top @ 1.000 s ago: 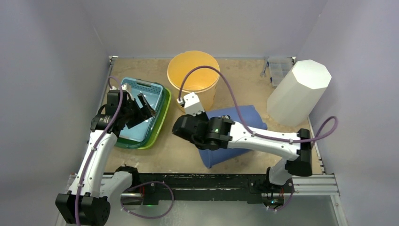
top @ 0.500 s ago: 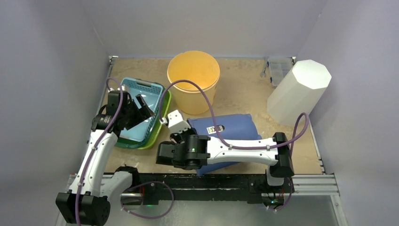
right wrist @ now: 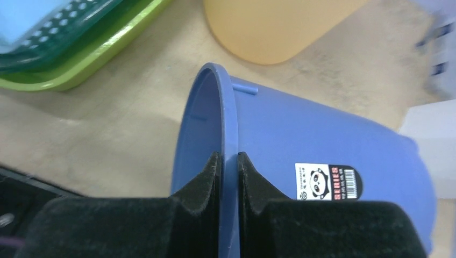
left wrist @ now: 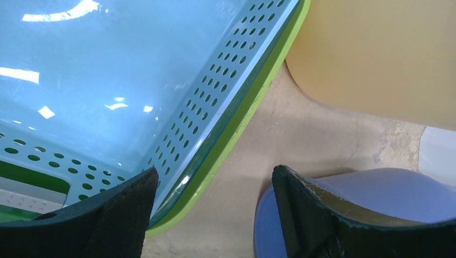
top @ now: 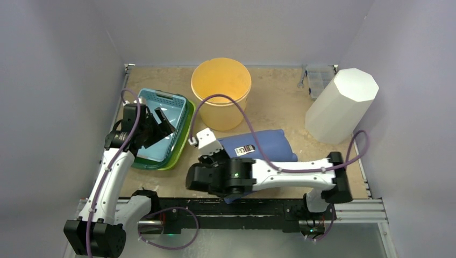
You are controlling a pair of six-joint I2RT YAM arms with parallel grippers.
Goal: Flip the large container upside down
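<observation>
A blue bucket [top: 264, 145] lies on its side on the table, mouth toward the near left, its panda label facing up. My right gripper [top: 216, 159] is shut on the bucket's rim [right wrist: 230, 129], one finger inside and one outside [right wrist: 228, 159]. A yellow-orange bucket [top: 221, 80] stands upright behind it. My left gripper [top: 164, 120] is open and empty above the right edge of a light blue basket [top: 159, 105]. In the left wrist view [left wrist: 215, 180] the bucket's rim [left wrist: 263, 215] shows beside its right finger.
The blue basket sits nested in a green tray [top: 180, 144] at the left. A tall white octagonal container [top: 341, 105] stands at the right, with a clear plastic box [top: 318, 78] behind it. The table's near edge rail [top: 258, 207] lies just below the right gripper.
My right arm has swung toward the near left with the bucket's rim in its grip, and the bucket has rolled so its label faces up. The left arm has not moved.
</observation>
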